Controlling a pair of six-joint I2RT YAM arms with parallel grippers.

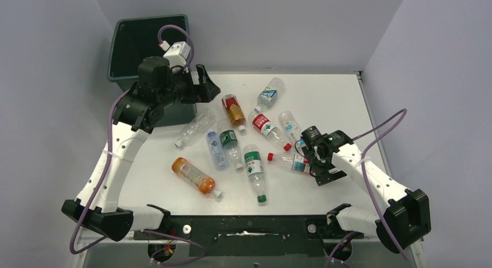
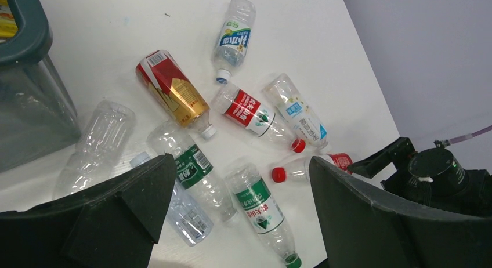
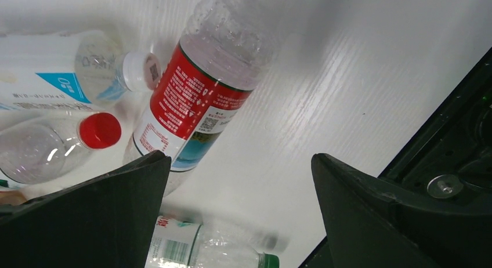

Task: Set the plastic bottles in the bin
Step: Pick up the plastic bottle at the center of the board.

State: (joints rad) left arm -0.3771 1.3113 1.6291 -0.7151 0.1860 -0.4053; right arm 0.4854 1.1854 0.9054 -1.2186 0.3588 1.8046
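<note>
Several plastic bottles lie in a loose cluster on the white table. Among them are an orange one (image 1: pixel 194 175), a green-label one (image 1: pixel 254 169) and a red-and-gold one (image 1: pixel 234 110). The dark green bin (image 1: pixel 125 47) stands at the far left corner. My left gripper (image 1: pixel 209 85) is open and empty, held high beside the bin. In the left wrist view (image 2: pixel 241 163) it looks down on the cluster. My right gripper (image 1: pixel 316 163) is open and empty, low over the table. A red-label bottle (image 3: pixel 191 105) with a red cap (image 1: pixel 270 156) lies just beyond its left finger (image 3: pixel 104 216).
The bin's rim (image 2: pixel 26 42) shows at the left of the left wrist view. More bottles lie in the right wrist view: a blue-label one (image 3: pixel 52 76), a red-capped one (image 3: pixel 46 149) and a green-capped one (image 3: pixel 209 247). The right arm's base (image 1: pixel 317 229) sits at the near right.
</note>
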